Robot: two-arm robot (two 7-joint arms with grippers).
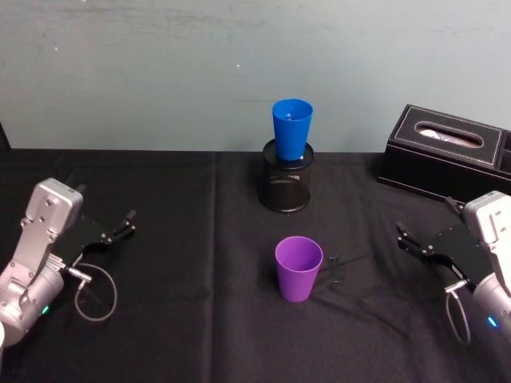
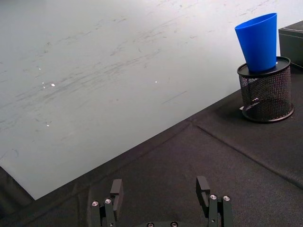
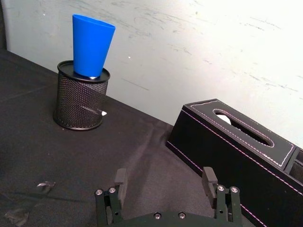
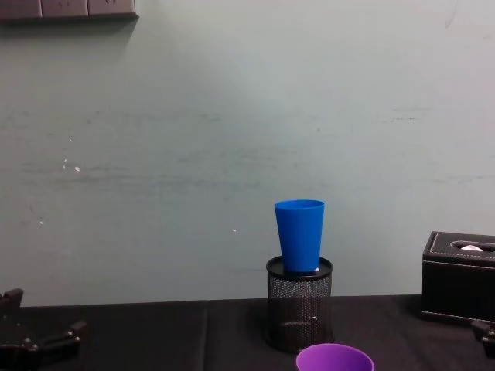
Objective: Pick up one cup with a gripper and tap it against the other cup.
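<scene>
near the middle of the black-clothed worktop (image 1: 160,319): purple cup (image 1: 299,268), upright, mouth up, touched by nothing. behind it, toward the back edge: blue cup (image 1: 291,128), standing mouth up on an upturned black mesh pen holder (image 1: 287,187), its whole wall above the holder. at the left edge: left gripper (image 1: 118,227), low over the cloth, fingers spread apart, nothing between them. at the right edge: right gripper (image 1: 425,219), likewise spread and empty, pointing inward.

probably light, thin-walled, smooth plastic: slippery, easily squashed, easily tipped. best taken across the upper half of the tapered wall, just below the rim, with a modest squeeze; wider above the grip, so less chance of sliding out. likely a gentle tap called for, with the blue cup perched loose on the holder and apt to rock or topple.

at the back right corner: black tissue box (image 1: 447,152), near the right gripper but not between it and the cups. just right of the purple cup: a few small clear scraps (image 1: 335,275) on the cloth.
</scene>
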